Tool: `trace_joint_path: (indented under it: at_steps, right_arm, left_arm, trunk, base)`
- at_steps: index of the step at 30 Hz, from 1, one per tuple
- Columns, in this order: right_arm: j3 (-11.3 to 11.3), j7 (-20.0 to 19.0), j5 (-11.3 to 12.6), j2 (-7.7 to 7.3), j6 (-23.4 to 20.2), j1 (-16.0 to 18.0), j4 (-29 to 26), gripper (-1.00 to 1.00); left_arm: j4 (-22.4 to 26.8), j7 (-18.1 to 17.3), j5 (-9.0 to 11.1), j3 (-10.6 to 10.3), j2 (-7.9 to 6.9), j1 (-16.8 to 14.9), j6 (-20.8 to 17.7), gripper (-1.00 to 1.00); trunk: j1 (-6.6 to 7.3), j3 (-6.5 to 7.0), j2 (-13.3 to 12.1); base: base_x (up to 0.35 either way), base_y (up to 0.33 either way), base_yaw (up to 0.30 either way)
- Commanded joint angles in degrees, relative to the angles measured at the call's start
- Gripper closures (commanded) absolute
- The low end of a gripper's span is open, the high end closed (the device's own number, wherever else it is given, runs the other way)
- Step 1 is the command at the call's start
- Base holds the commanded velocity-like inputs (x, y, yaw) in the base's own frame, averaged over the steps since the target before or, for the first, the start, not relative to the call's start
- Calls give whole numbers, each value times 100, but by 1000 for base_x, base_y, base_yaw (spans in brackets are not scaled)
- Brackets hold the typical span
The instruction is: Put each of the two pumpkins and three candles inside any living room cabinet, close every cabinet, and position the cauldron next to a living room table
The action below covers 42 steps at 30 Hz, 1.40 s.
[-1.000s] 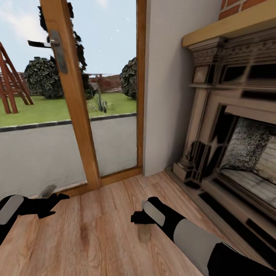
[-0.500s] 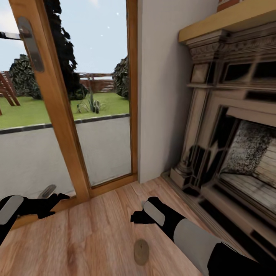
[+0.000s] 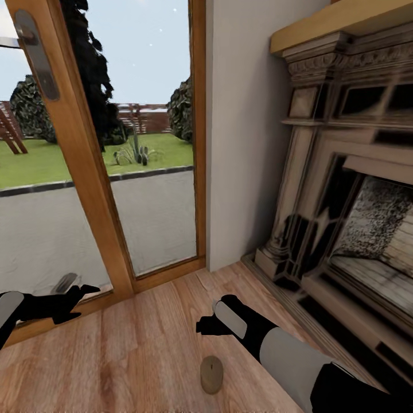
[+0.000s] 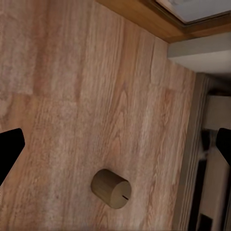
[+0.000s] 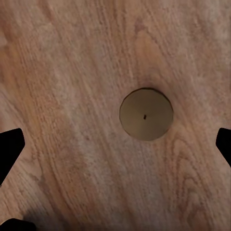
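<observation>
Candle (image 3: 211, 374) upright on wood floor by fireplace (image 3: 350, 229), now nearer in head view: camera shifted, candle unmoved. Right gripper (image 5: 115, 144) spread wide directly above, empty. Left gripper (image 4: 115, 144) also spread, empty. Descent next.

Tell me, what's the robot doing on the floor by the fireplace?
It's going after a small tan candle standing on the wooden floor between the glass door and the fireplace. The right gripper hangs open just above the candle, not touching it. The left gripper is open too, off to the side, holding nothing.
</observation>
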State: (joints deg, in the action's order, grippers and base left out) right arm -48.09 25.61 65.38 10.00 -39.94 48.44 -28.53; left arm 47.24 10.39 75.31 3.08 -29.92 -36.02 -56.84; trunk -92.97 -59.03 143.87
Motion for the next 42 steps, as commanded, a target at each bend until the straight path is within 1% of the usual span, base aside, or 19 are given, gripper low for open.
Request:
trace_joint_path:
  at_steps: [1, 8, 10, 13, 16, 21, 25, 42]
  right_arm:
    - [-26, 49, 49, 0, 0, 7, -4, -100]
    - [-25, 50, 45, 0, 12, 7, -4, -100]
    - [-28, 50, 45, 0, 49, 7, -4, -100]
    - [-31, 50, 45, 0, 81, 7, -4, -100]
    - [-33, 50, 45, 0, 120, 7, -4, -100]
    - [-35, 50, 3, 0, 259, 7, 20, -100]
    - [-34, 50, -132, 0, 380, 7, 59, -100]
    - [-41, 50, -183, 0, 645, 7, 62, -100]
  left_arm:
    - [5, 59, 73, 9, -4, -2, -29, -100]
    - [5, 43, 103, 9, -22, -1, -54, -100]
    - [5, -86, 103, 6, -62, -1, -55, -100]
    - [5, -400, 95, 1, -115, 66, -55, -100]
    - [8, -565, 90, -11, -147, 130, -56, -100]
    - [26, -609, 89, -38, -145, 146, -56, -100]
    - [42, -684, 96, -51, -142, 148, -56, -100]
    - [66, -732, 98, -53, -124, 148, -56, -100]
  trunk:
    - [-1, -29, 4]
    - [-19, -184, 14]
    - [-24, -228, 16]
    - [-32, -294, 21]
    - [-40, -361, 25]
    - [-53, -472, 31]
    - [-63, -560, 37]
    - [-107, -937, 59]
  base:
    - [0, 0, 0]
    - [0, 0, 0]
    - [0, 0, 0]
    - [0, 0, 0]
    - [0, 0, 0]
    - [0, 0, 0]
    - [0, 0, 0]
    - [0, 0, 0]
